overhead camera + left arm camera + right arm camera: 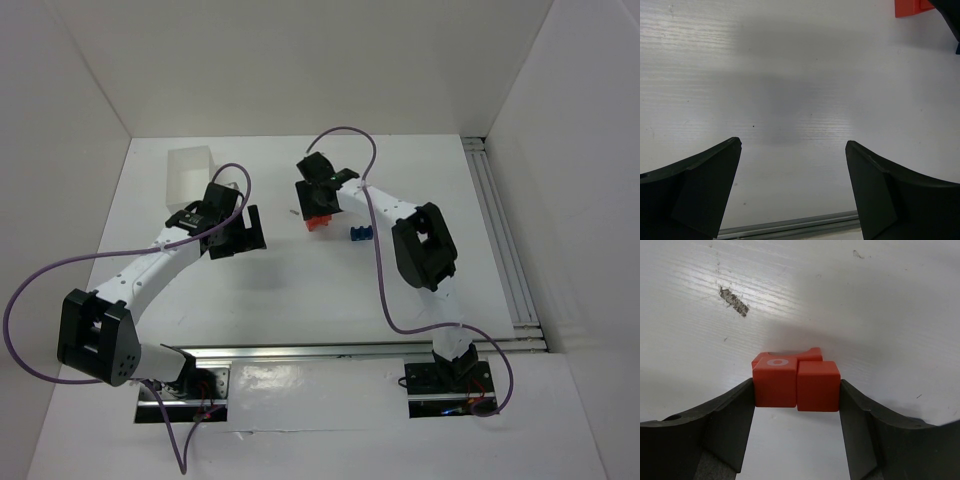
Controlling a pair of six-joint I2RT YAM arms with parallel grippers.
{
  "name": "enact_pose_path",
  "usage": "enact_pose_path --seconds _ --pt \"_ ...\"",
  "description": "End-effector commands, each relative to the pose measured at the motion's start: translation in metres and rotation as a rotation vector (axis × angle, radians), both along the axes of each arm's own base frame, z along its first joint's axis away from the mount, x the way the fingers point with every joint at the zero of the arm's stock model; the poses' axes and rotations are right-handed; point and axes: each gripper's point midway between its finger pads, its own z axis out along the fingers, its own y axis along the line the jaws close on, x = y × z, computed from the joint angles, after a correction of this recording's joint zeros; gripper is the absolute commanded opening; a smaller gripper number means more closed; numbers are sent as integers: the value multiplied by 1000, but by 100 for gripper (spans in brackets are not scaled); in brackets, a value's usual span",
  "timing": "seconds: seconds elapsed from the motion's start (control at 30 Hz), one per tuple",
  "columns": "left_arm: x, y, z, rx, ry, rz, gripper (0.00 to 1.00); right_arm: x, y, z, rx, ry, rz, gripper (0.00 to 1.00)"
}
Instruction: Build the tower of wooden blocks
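My right gripper (796,385) is shut on two red-orange cubes (796,382) pressed side by side between its fingers; the left cube has a white ring on top. A third red-orange notched piece (809,355) sits just behind them. From above, the right gripper (318,212) is over the red-orange blocks (318,223) at the table's middle. A small blue notched block (361,234) lies just right of them. My left gripper (250,232) is open and empty, left of the blocks; in its own view (792,145) a red-orange block corner (910,7) shows at the top right.
A white rectangular box (192,175) stands at the back left, behind the left gripper. Metal rails run along the table's right edge (500,230) and front edge (350,350). A scuff mark (734,301) is on the table surface.
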Motion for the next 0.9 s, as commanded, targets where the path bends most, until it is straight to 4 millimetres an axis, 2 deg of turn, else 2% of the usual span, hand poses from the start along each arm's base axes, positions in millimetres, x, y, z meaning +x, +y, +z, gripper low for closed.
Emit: enact_pose_path --seconds 0.0,0.13,0.27,0.63,0.87 --pt "4 -2 5 -7 -24 1 99 3 15 15 18 -29 29 66" --pt "2 -1 2 -4 -16 1 99 2 20 19 18 -40 47 66" --pt "2 -1 2 -4 -16 1 99 0 22 13 -6 -28 58 66" --pt "2 -1 2 -4 -16 1 99 -1 17 1 -45 -18 63 66" --pt "2 0 1 3 -18 6 99 0 16 0 -50 -19 70 66"
